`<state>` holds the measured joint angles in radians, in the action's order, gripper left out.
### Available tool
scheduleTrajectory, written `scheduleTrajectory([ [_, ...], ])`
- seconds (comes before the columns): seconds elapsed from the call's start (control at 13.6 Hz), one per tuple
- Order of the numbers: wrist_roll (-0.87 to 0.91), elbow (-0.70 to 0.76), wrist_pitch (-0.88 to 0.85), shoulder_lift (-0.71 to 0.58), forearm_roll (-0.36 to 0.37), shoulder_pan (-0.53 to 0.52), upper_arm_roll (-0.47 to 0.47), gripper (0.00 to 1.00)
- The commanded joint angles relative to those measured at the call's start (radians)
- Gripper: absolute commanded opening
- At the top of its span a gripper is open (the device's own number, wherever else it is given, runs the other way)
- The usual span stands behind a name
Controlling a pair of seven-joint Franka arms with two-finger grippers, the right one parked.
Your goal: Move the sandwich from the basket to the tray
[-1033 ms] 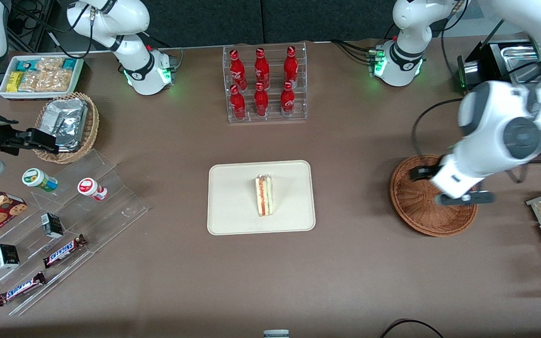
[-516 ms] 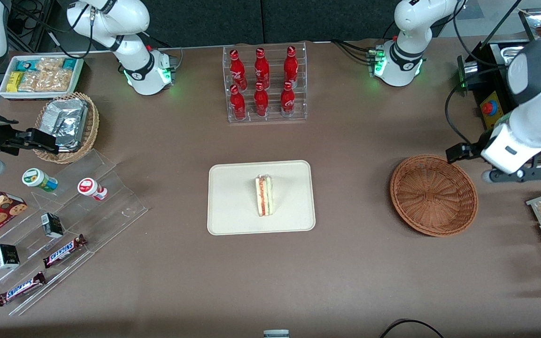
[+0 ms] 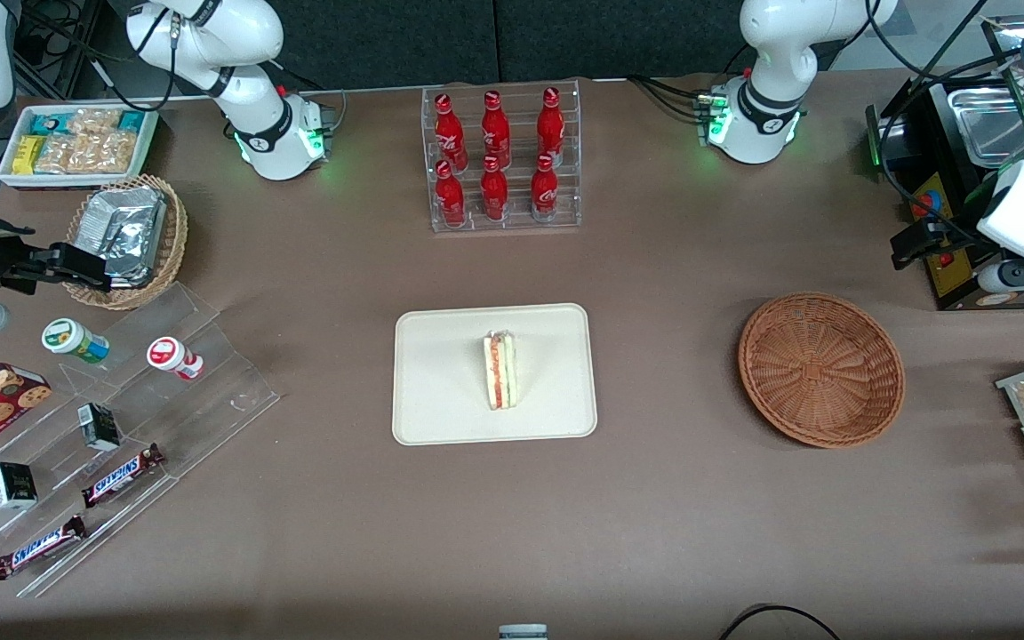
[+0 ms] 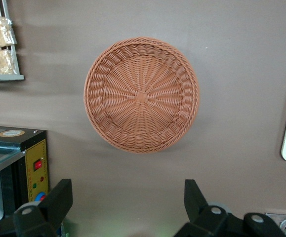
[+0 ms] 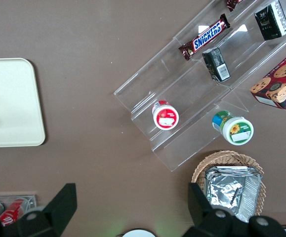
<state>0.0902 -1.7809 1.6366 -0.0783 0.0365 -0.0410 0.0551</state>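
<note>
The sandwich [image 3: 500, 370] is seen lying in the middle of the tray [image 3: 441, 400]. The basket [image 3: 820, 368] is seen well apart from it, toward the working arm's end. The gripper [image 4: 125, 210] is held high, jaws spread wide, with nothing gripped.

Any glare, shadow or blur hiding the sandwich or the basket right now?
Front view: even light, sandwich sharp on the tray, basket clear, with a soft shadow on the table beside it. Left wrist view: basket crisp and empty; the gripper, jaws open, shows dark and slightly soft near the lens.
</note>
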Motion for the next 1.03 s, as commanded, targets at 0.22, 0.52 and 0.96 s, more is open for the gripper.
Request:
scheduleTrajectory([
  [0.22, -0.009, 0.07, -0.05, 0.006, -0.01, 0.162, -0.156, 1.0],
  [0.52, -0.009, 0.135, -0.07, 0.026, -0.012, 0.17, -0.153, 1.0],
  [0.96, -0.01, 0.161, -0.095, 0.046, -0.012, 0.178, -0.141, 1.0],
])
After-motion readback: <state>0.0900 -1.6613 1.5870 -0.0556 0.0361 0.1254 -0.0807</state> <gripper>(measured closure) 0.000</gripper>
